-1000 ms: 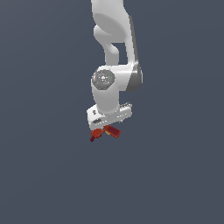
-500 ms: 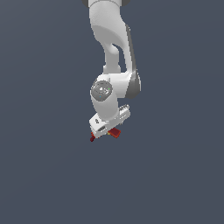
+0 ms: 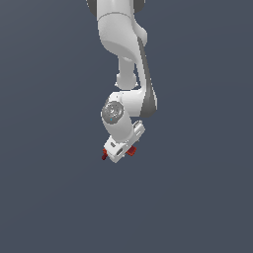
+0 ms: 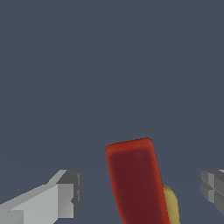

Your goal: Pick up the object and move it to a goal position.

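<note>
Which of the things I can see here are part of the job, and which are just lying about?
Part of the job:
- small red drill-shaped toy with a yellowish mark, sitting between the fingers
- white gripper, its fingers standing apart on either side of the toy

Just lying about:
- nothing else; only the plain dark grey ground shows

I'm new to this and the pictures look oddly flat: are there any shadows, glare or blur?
Exterior view: even light, plain grey backdrop, no cast shadow, soft shading on the arm. Wrist view: the red toy and the gripper fingers look blocky and slightly soft, without glare.
</note>
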